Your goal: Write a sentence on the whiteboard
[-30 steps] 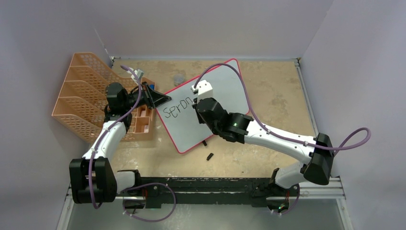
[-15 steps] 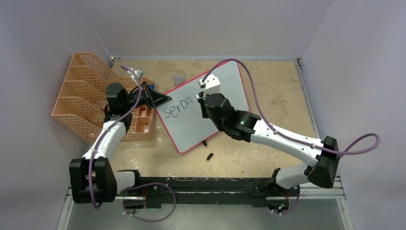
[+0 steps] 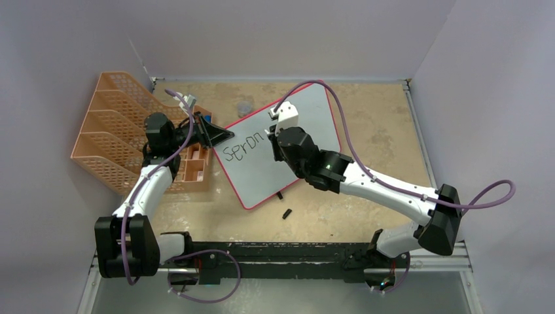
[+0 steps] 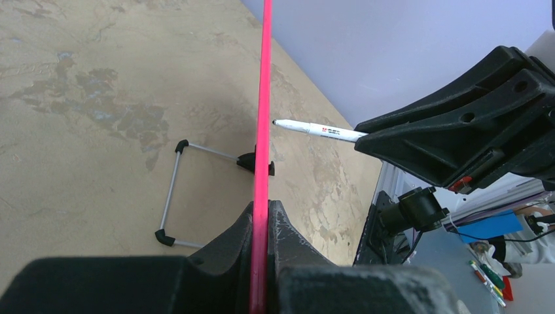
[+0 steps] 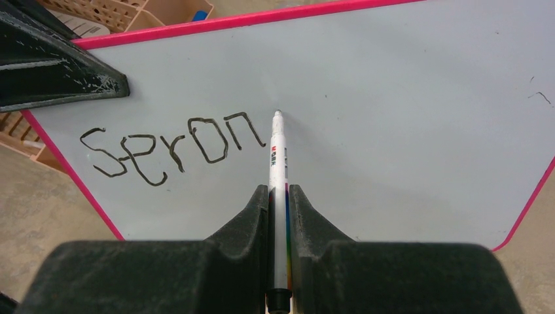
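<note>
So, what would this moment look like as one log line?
left jaws: shut on whiteboard frame | right jaws: shut on marker | tip: just past last letter | sentence: unfinished

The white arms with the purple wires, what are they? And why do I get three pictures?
They are two robot arms bolted to a tan table. Each ends in a black two-finger pincer called a gripper. One picture looks down from above. The other two come from small cameras on the wrists, so you see each arm's own fingers up close. On the table are a pale whiteboard with a pink frame and an orange mesh file rack. The left gripper is shut on the whiteboard's edge, holding it steady. The right gripper is shut on a thin white marker pen, with its tip right at the board. The black handwritten letters read roughly "Seron".
</note>
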{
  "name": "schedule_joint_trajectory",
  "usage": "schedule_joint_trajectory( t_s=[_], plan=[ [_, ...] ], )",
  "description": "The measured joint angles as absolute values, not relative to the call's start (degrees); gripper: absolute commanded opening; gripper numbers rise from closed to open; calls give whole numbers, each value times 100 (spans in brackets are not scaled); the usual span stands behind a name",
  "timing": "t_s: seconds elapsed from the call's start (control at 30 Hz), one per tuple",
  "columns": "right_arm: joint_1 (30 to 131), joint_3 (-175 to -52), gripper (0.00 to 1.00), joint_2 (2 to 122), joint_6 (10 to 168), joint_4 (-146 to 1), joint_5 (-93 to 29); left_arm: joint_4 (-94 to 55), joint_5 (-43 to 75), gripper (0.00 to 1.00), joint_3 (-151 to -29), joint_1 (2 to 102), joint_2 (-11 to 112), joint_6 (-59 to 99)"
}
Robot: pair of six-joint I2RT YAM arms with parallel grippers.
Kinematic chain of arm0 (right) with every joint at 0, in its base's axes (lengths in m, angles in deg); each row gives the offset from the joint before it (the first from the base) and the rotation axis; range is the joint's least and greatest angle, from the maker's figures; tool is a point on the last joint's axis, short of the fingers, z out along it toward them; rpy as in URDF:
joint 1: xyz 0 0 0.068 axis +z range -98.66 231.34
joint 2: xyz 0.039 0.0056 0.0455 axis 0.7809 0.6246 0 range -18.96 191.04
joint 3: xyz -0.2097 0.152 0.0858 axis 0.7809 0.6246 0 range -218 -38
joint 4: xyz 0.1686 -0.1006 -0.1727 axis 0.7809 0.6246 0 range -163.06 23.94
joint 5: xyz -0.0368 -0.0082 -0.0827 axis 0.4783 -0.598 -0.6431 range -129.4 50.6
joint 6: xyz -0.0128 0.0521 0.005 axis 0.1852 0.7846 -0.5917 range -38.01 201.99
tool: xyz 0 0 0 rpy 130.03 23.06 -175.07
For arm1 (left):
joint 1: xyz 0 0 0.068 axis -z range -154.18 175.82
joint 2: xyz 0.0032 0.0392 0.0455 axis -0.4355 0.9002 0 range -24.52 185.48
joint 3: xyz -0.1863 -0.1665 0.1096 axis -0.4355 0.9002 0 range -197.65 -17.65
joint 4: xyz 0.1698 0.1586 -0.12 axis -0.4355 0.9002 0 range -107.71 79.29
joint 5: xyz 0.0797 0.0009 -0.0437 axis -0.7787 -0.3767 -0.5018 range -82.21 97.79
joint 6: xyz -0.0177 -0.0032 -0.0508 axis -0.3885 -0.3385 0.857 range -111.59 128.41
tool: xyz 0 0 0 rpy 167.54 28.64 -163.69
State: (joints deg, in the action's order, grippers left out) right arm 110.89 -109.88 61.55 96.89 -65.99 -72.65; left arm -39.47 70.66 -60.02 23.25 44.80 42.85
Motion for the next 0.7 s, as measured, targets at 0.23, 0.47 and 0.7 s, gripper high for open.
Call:
schedule_joint_trajectory(
  t_s=[0.23, 0.47, 0.7],
  plan=[
    [11074, -10988, 0, 6270, 9673, -6616, -7261, -3945, 7064, 0, -6002, 2327, 4480, 4285],
    [11070, -10988, 0, 6279, 9651, -6625, -7261, -3942, 7059, 0, -6002, 2327, 4480, 4285],
    [11067, -10990, 0, 6279, 9586, -6645, -7241, -3942, 7059, 0, -6002, 2327, 4484, 4285]
  ],
)
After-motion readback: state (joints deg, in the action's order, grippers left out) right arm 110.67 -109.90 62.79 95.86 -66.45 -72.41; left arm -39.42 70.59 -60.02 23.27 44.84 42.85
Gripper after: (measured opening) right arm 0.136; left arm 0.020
